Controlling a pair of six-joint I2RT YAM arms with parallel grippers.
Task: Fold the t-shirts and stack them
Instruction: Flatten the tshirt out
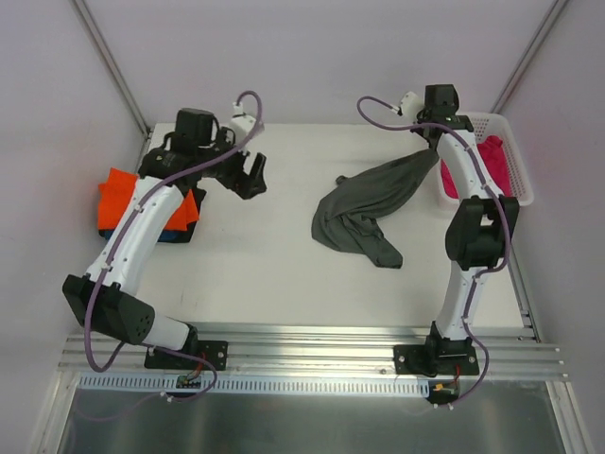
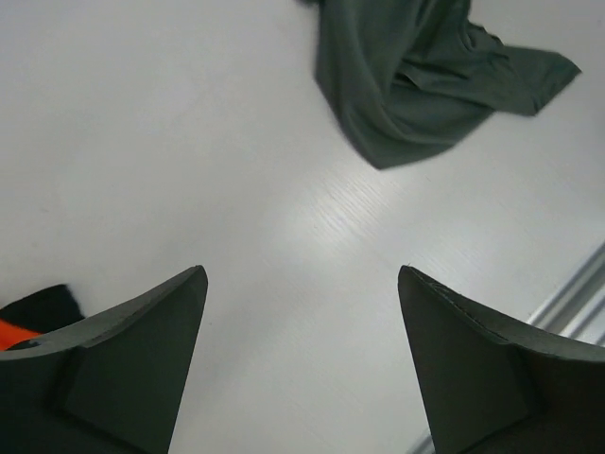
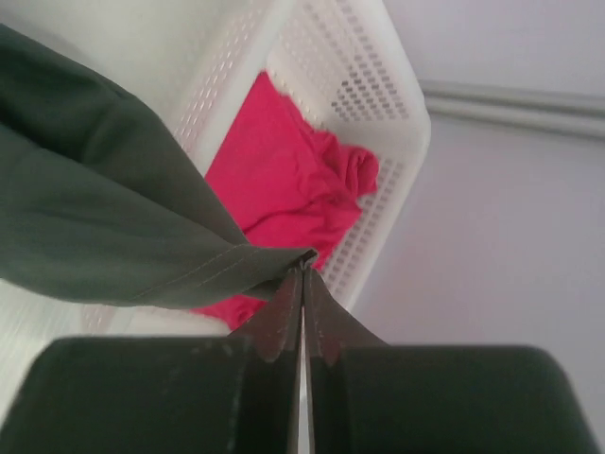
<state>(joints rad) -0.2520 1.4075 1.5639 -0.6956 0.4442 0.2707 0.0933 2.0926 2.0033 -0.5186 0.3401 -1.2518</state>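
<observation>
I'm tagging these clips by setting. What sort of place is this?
Probably a robotics lab cell, not a home: the left arm and right arm are bolted to a metal rail at a white table, plain walls close it in, and a grey shirt and basket serve as props.

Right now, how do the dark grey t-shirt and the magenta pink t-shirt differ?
The dark grey t-shirt sprawls on the table with one edge lifted, while the magenta pink t-shirt lies inside the white mesh basket. The right pincer is shut on the dark grey t-shirt's hem; nothing grips the magenta pink t-shirt. Both are crumpled and unfolded.
</observation>
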